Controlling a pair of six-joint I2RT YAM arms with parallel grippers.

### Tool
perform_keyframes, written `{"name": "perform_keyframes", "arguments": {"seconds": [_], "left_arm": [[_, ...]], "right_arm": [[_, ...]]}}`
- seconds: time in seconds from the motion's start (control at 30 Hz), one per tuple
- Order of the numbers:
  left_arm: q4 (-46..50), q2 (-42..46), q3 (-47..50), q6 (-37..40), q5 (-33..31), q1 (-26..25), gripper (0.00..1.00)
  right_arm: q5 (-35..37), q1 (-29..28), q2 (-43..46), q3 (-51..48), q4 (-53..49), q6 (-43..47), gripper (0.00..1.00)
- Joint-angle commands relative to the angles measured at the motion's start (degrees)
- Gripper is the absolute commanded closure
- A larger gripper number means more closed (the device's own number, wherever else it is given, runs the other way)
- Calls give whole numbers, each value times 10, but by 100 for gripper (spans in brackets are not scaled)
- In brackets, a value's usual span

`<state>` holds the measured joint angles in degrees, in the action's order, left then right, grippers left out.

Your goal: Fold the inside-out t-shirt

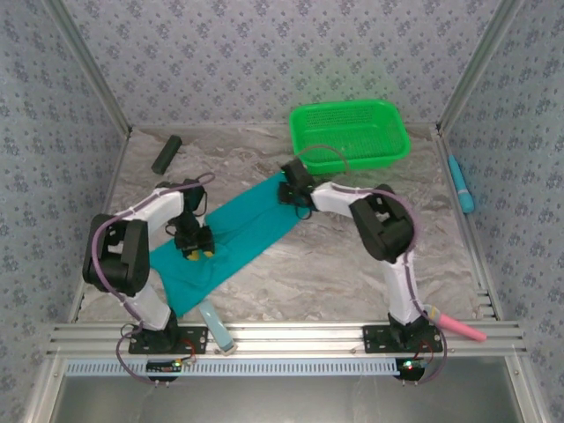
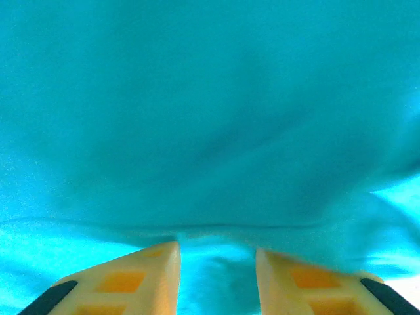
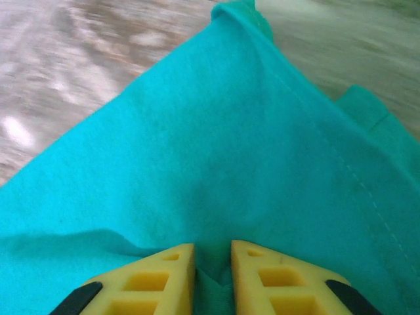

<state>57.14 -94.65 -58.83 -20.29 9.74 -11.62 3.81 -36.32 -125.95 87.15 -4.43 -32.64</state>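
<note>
The inside-out t-shirt (image 1: 238, 233) is teal and lies folded into a long strip, running diagonally from near left to the far middle of the table. My left gripper (image 1: 200, 253) stands over the strip's lower half. In the left wrist view its yellow fingers (image 2: 147, 269) are part open over the t-shirt (image 2: 210, 118) at my left gripper (image 2: 216, 248). My right gripper (image 1: 293, 191) is at the strip's far end. There its narrow jaws pinch a small fold of the t-shirt (image 3: 216, 144) at my right gripper (image 3: 213, 246), near a stitched hem.
A bright green mesh basket (image 1: 350, 132) stands at the back, just behind the right gripper. A black block (image 1: 166, 154) lies back left. A blue stick (image 1: 460, 185) lies by the right wall, a pink one (image 1: 458, 326) and a pale blue one (image 1: 216, 324) near the front rail.
</note>
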Motion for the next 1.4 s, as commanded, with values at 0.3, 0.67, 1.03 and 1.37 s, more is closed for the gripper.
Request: {"name": "perform_keyframes", "arguments": {"seconds": [0.3, 0.67, 1.03, 1.37], "left_arm": [[-30, -21, -30, 0, 67, 21, 65], [4, 16, -24, 24, 48, 39, 65], [46, 91, -29, 18, 14, 71, 61], [-56, 39, 54, -32, 53, 72, 64]], "right_arm": [[3, -32, -66, 292, -237, 14, 48], [28, -124, -18, 88, -184, -160, 55], [-24, -43, -225, 384, -217, 13, 76], [-170, 4, -278, 624, -272, 31, 58]]}}
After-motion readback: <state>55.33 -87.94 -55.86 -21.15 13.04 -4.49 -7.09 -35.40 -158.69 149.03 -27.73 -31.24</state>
